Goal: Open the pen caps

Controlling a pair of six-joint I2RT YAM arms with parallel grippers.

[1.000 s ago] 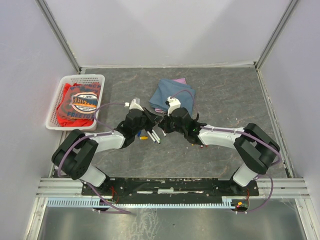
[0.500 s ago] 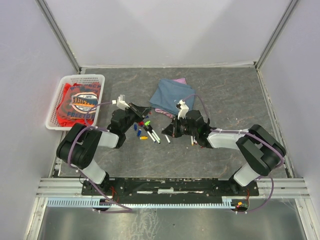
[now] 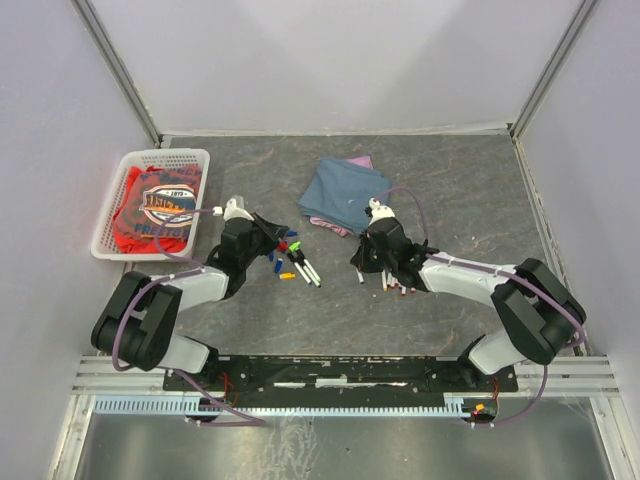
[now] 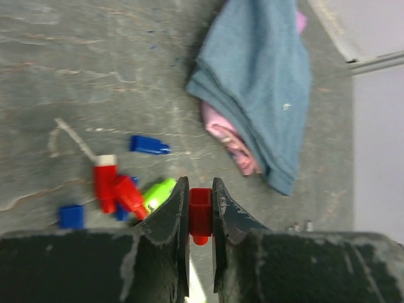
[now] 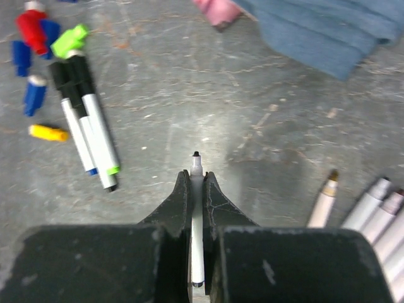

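Arms drawn apart; left jaws pinch red cap; right jaws clamp pen.

The top view looks down from above and behind the arm bases, covering the whole table to its far edge. The left wrist view sits right behind the left hand, skimming low toward the blue cloth and the table's edge beyond. The right wrist view looks steeply down past the right hand, close to the table. Both wrist views share the cloth's edge and the loose caps.
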